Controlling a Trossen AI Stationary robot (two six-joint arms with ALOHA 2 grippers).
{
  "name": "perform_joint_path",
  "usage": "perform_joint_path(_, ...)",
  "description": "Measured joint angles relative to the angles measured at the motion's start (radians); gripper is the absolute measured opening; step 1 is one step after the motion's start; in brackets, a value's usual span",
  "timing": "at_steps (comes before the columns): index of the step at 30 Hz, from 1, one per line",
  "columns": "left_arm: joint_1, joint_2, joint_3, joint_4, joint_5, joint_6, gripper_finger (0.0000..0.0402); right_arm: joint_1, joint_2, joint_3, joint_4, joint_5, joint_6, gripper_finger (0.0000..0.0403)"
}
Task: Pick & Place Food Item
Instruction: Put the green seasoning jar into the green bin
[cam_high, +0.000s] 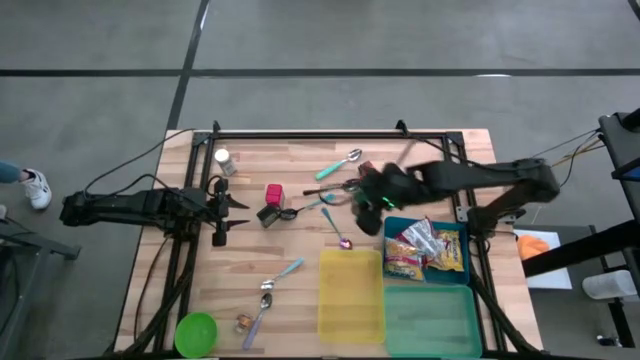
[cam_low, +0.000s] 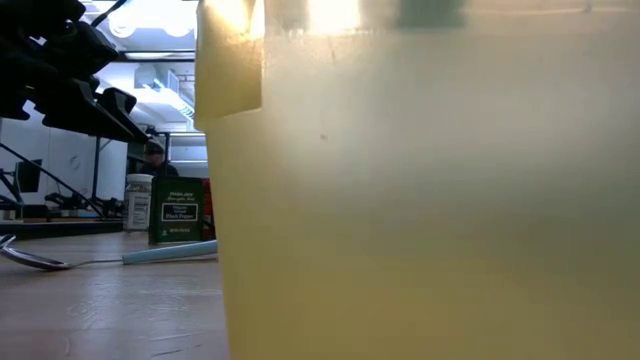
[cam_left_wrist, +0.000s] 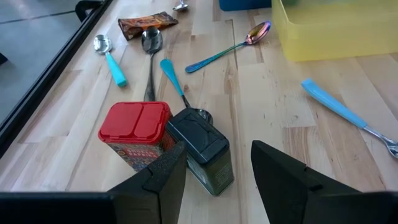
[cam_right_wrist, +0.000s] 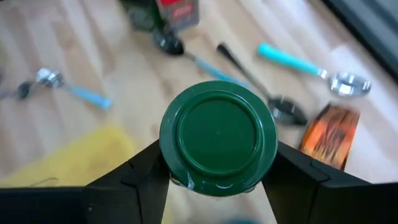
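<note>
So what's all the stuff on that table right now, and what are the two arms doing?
Green-lidded jar: one, held above the table's middle by the right tool.
Red-lidded tin: one, left of centre.
Dark tin: one, standing against the red one.
White shaker: one, far left corner.
Spoons: several, mostly blue-handled, scattered around.
Snack wrapper: one, orange-brown, by the far spoons.
Yellow bin: one, near edge.
Teal bin: one, beside it.
Blue bin: one, holds snack packets.
Green bowl: one, near left corner.
Left tool: open, facing the tins.
Right tool: gripping the jar.
</note>
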Motion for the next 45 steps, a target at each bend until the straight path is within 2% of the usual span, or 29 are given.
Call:
perform_joint_path(12, 0.000, 0.000, 0.000, 0.000, 0.000, 0.000, 0.0181, 0.383, -0.297, -0.287, -0.071, -0.033, 0.263, 0.0211)
perform_joint_path(19, 0.000, 0.000, 0.000, 0.000, 0.000, 0.000, 0.0181, 0.602, -0.357, -0.389, -0.066, -0.095, 0.552, 0.0211)
perform_joint_path(22, 0.000, 0.000, 0.000, 0.000, 0.000, 0.000, 0.0181, 0.681, -0.355, -0.419, -0.031, -0.088, 0.666, 0.0211)
perform_joint_path(27, 0.000, 0.000, 0.000, 0.000, 0.000, 0.000, 0.0181, 0.784, -0.308, -0.470, 0.067, -0.051, 0.824, 0.0211)
perform_joint_path(32, 0.000, 0.000, 0.000, 0.000, 0.000, 0.000, 0.0181, 0.905, -0.222, -0.468, 0.099, 0.095, 0.976, 0.0211)
perform_joint_path(37, 0.000, 0.000, 0.000, 0.000, 0.000, 0.000, 0.0181, 1.010, -0.095, -0.437, 0.095, 0.267, 1.052, 0.0211)
perform_joint_path(45, 0.000, 0.000, 0.000, 0.000, 0.000, 0.000, 0.0181, 1.053, 0.107, -0.344, -0.001, 0.271, 1.167, 0.0211)
